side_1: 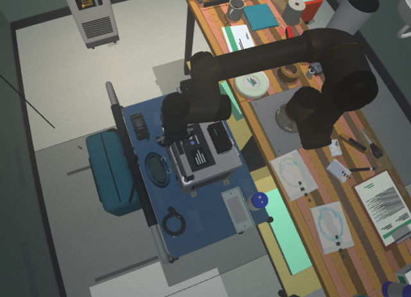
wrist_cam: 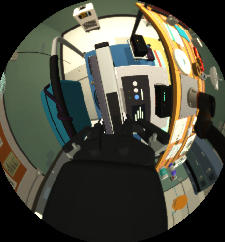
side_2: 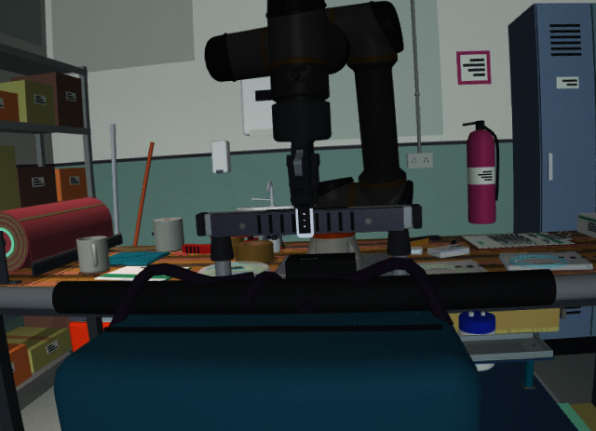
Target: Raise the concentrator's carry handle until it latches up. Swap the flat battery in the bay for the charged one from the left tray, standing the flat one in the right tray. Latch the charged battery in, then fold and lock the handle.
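The grey carry handle (side_2: 308, 221) stands on short posts above the concentrator (side_1: 205, 154), running level across its top, and it is gripped at its middle by my gripper (side_2: 304, 210), which comes straight down on it. A dark battery (side_1: 219, 137) with green lights sits in the bay on the concentrator's right side. Another dark battery (wrist_cam: 138, 46) stands in a tray beyond the concentrator in the wrist camera. An empty grey tray (side_1: 237, 209) lies on the blue cart top nearer the front.
Behind the cart runs a long wooden workbench (side_1: 298, 128) carrying my base, papers, tape rolls and a mug. A teal bag (side_1: 108, 174) hangs from the cart's push bar (side_2: 303, 292). A blue-capped bottle (side_1: 258, 200) stands by the empty tray.
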